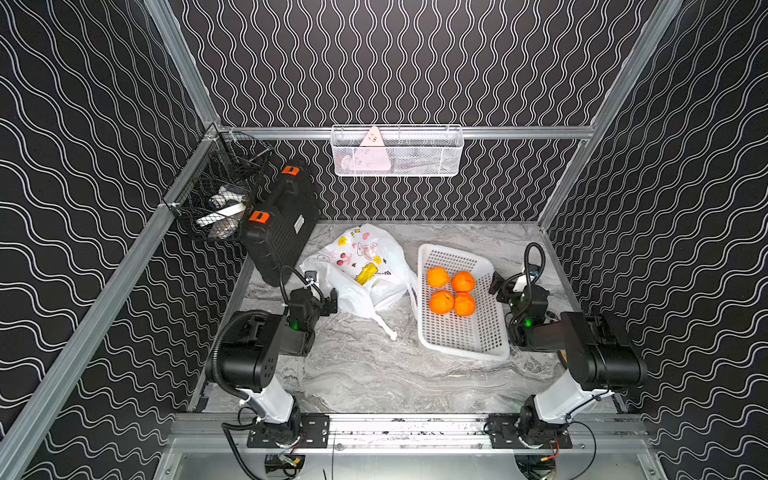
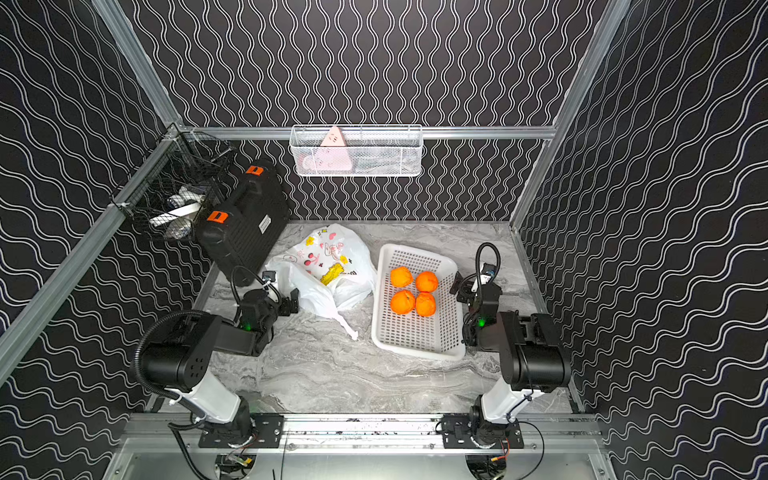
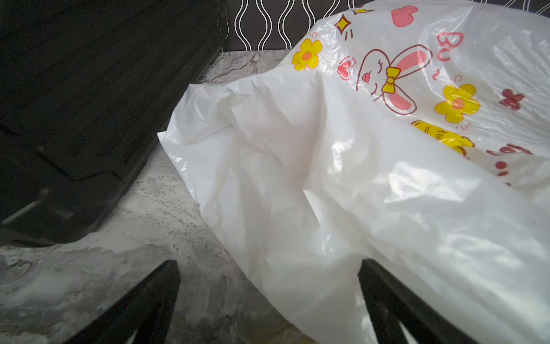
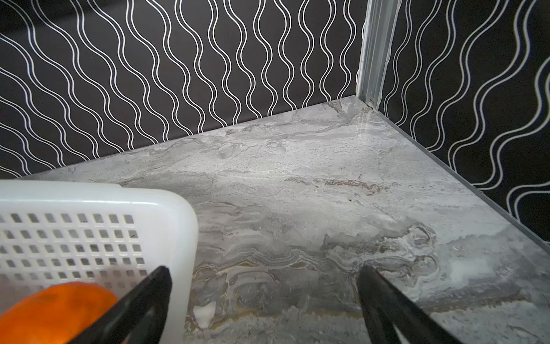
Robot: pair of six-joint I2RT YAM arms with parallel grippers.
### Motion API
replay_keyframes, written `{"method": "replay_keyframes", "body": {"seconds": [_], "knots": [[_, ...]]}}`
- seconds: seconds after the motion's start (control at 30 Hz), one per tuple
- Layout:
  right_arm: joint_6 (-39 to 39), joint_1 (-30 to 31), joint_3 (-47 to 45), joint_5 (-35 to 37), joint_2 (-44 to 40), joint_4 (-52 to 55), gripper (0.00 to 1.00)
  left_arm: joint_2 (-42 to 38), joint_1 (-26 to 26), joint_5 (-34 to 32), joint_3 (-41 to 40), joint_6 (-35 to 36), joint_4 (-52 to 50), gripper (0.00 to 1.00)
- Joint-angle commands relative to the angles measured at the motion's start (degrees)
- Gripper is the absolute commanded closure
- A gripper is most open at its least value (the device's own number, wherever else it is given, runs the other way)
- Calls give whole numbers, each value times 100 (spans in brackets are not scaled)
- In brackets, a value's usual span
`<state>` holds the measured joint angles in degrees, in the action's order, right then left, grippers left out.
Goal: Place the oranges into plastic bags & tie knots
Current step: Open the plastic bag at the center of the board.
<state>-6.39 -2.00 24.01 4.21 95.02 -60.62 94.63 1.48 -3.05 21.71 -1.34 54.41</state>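
**On the grey marbled tabletop (image 1: 374,374): one layer, then lift**

Our left gripper (image 3: 268,262) gapes empty at the thin white cartoon-printed plastic bag (image 1: 365,266); we should pinch a single layer. Our right gripper (image 4: 265,268), wide too, hangs beside the white perforated plastic basket (image 1: 461,332) holding four round bright-orange oranges (image 1: 440,302). Around us, black wavy-lined walls (image 1: 415,62).

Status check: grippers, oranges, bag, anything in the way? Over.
Both open, empty: left gripper at bag edge, right gripper beside basket. Four oranges in basket; bag untied. Beside bag, black case.
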Motion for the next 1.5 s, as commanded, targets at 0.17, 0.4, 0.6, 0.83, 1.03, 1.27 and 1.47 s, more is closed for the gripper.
{"method": "replay_keyframes", "body": {"seconds": [0.17, 0.4, 0.6, 0.83, 1.03, 1.27, 1.47], "knots": [[226, 7, -28, -64, 34, 615, 0, 5, 11, 13, 17, 152, 298, 1], [218, 7, -28, -65, 34, 621, 0, -6, 10, 25, -16, 153, 333, 1], [225, 7, -28, -67, 31, 619, 0, -23, 11, 30, -44, 152, 383, 1], [226, 4, -35, -69, 33, 608, 0, -376, 12, -179, -238, 89, 458, 1], [310, 57, -206, -18, -81, 338, 0, -1128, 8, -675, -16, -71, -563, 1], [674, 615, -219, 642, -1186, 1228, 0, -2062, -11, -1794, 1613, -380, -4765, 1], [-219, 868, 595, 1564, -2153, 3620, 0, -2034, 6, -1544, 2727, -1210, -6445, 4]]}}
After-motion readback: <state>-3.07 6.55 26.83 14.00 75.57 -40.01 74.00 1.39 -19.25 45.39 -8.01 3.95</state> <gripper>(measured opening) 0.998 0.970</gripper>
